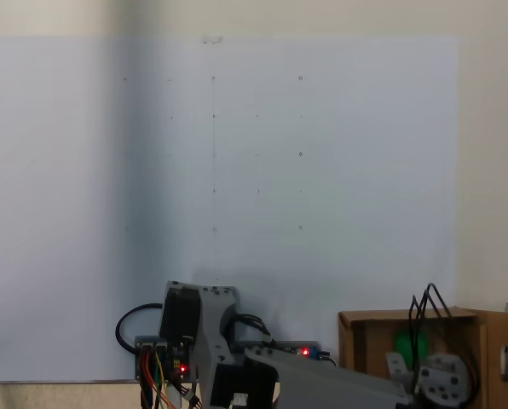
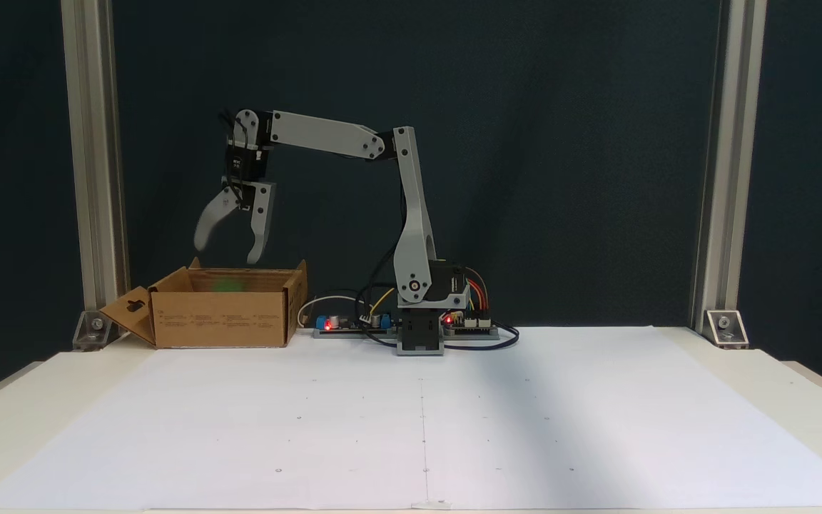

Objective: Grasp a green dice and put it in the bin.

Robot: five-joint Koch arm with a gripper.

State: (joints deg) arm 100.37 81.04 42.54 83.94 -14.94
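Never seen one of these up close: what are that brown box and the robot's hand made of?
The box looks like corrugated cardboard: matte brown, with folded flaps and a punched handle hole in one. The hand seems to be light grey plastic, smooth and dull, perhaps printed; that can't be settled from here. Its two fingers hang spread above the box.

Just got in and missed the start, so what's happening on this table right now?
A small grey robot arm is holding its end effector open above a brown cardboard box. A blurred bright green cube shows inside the box, apart from the fingers, so it looks released. The white paper sheet lies in front.
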